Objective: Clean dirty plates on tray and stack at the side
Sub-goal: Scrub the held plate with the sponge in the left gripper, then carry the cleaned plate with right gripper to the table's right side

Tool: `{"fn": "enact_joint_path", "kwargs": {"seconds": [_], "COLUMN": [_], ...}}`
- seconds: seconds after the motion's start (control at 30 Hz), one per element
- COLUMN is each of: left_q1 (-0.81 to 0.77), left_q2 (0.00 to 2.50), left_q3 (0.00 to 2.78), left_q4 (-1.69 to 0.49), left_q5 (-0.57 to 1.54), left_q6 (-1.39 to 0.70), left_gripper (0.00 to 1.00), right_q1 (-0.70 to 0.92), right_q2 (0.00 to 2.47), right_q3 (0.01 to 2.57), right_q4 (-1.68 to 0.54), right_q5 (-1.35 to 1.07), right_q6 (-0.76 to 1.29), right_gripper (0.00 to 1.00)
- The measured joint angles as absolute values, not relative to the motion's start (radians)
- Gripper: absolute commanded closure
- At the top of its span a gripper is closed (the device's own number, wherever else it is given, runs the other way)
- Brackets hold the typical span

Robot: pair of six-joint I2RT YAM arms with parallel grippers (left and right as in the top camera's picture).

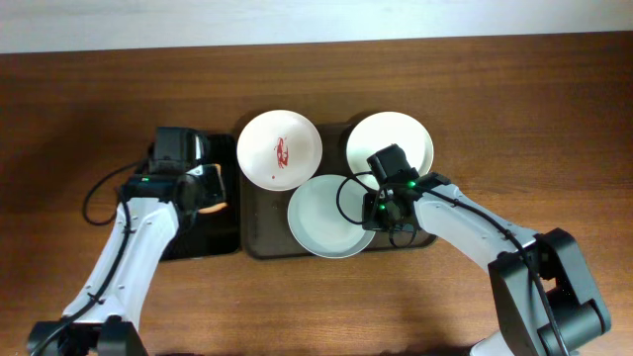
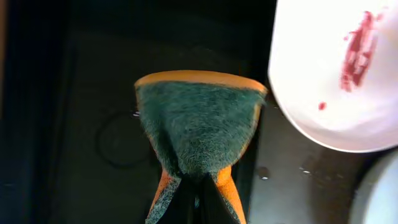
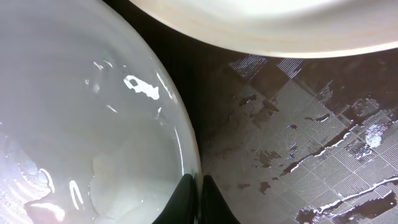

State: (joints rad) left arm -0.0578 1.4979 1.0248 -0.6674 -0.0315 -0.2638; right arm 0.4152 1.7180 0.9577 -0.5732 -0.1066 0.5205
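Three plates lie on the dark brown tray [image 1: 259,235]. The back left plate [image 1: 279,148] has a red smear; it also shows in the left wrist view [image 2: 336,68]. The back right plate [image 1: 390,140] is white and clean. The front pale greenish plate [image 1: 324,218] looks wet. My right gripper [image 1: 374,210] is shut on that plate's right rim [image 3: 186,155], one finger inside and one outside [image 3: 198,190]. My left gripper [image 1: 206,188] is shut on a green and orange sponge [image 2: 199,124], over the smaller black tray [image 1: 183,242], left of the smeared plate.
The tray's ribbed floor [image 3: 298,137] is wet to the right of the held plate. The black tray [image 2: 74,124] sits against the brown tray's left side. Bare wooden table [image 1: 79,99] lies all round both trays.
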Motion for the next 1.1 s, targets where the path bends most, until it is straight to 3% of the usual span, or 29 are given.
{"fn": "enact_joint_path", "kwargs": {"seconds": [0.23,0.3,0.33,0.37,0.4,0.5,0.63,0.77,0.8,0.87,0.9,1.0,1.03,1.07,1.1], "left_q1": [-0.017,-0.016,-0.017,-0.016,-0.016,-0.016,-0.016,-0.016,-0.016,-0.016,-0.016,-0.016,-0.016,-0.016,-0.016], "left_q2": [1.66,1.697,1.705,1.711,1.712,1.712,1.717,1.756,1.757,1.757,1.757,1.757,1.757,1.756,1.757], "left_q3": [1.025,1.025,1.025,1.025,1.025,1.025,1.025,1.025,1.025,1.025,1.025,1.025,1.025,1.025,1.025], "left_q4": [-0.673,-0.658,-0.65,-0.647,-0.647,-0.646,-0.623,-0.619,-0.616,-0.611,-0.608,-0.604,-0.598,-0.587,-0.579], "left_q5": [-0.041,0.006,0.022,0.03,0.035,0.039,0.042,0.042,0.042,0.042,0.042,0.042,0.042,0.042,0.042], "left_q6": [-0.149,-0.069,-0.04,-0.026,-0.015,-0.003,0.0,0.001,0.0,0.001,0.003,0.004,0.004,0.004,0.004], "left_gripper": [1.0,0.84,0.71,0.67,0.55,0.46,0.49,0.51,0.57,0.92,1.0,1.0,0.96,0.73,0.66], "right_q1": [0.415,0.415,0.415,0.415,0.416,0.466,0.639,0.7,0.711,0.719,0.719,0.71,0.693,0.625,0.563], "right_q2": [1.621,1.61,1.608,1.608,1.605,1.605,1.605,1.605,1.605,1.605,1.605,1.605,1.605,1.596,1.583], "right_q3": [1.039,1.077,1.131,1.157,1.204,1.282,1.29,1.291,1.291,1.291,1.291,1.291,1.291,1.291,1.291], "right_q4": [-0.678,-0.686,-0.726,-0.735,-0.759,-0.785,-0.784,-0.758,-0.751,-0.751,-0.751,-0.752,-0.752,-0.751,-0.752], "right_q5": [0.002,0.068,0.137,0.168,0.229,0.376,0.669,0.855,0.89,0.908,0.916,0.915,0.905,0.817,0.763], "right_q6": [0.394,0.337,0.298,0.285,0.26,0.201,0.157,0.136,0.131,0.131,0.131,0.179,0.216,0.268,0.295], "right_gripper": [0.96,0.96,0.96,0.96,0.96,0.96,0.96,0.96,0.96,0.96,0.96,0.96,0.96,0.96,0.96]}}
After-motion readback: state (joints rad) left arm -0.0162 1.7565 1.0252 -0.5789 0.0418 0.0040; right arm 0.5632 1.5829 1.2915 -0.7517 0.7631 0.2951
